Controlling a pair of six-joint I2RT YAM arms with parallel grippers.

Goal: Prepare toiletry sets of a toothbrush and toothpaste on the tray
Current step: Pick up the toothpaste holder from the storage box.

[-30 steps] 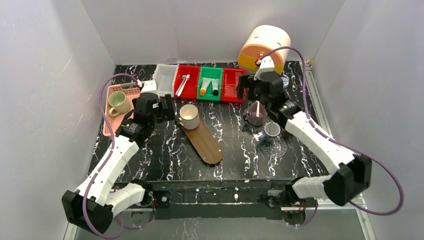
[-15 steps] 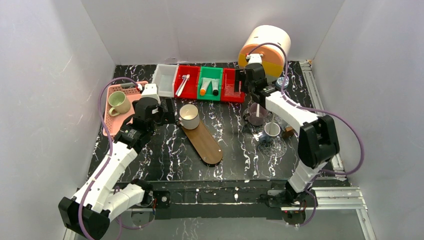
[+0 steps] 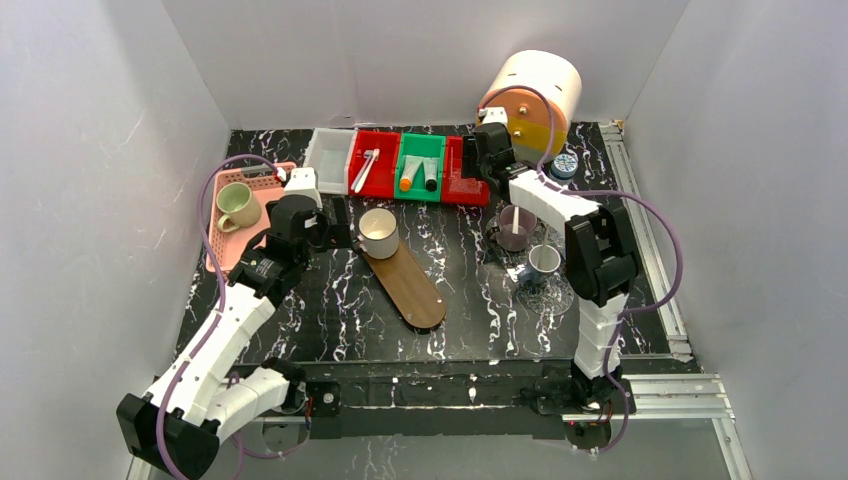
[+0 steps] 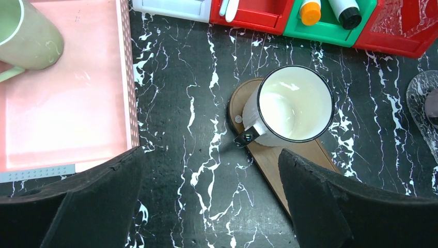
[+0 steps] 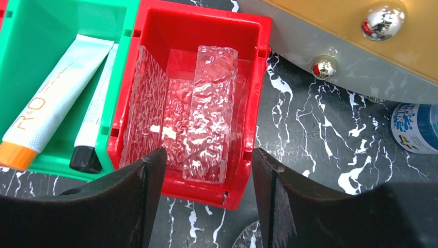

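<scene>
Slim white toothbrushes lie in a red bin, and their ends show in the left wrist view. Beside them a green bin holds an orange-capped toothpaste tube and a dark-capped tube. The brown oval tray carries a white mug at its far end. My left gripper hovers open just left of that mug, empty. My right gripper is open and empty above the near edge of the right red bin.
The right red bin holds clear textured plastic pieces. A pink basket with a green mug stands at the left. An orange-and-cream drum, a purple cup, a small cup and a blue tin stand at the right.
My right arm has swung back and left over the right red bin, and its jaws have narrowed. The left arm shifted slightly left and stays open.
</scene>
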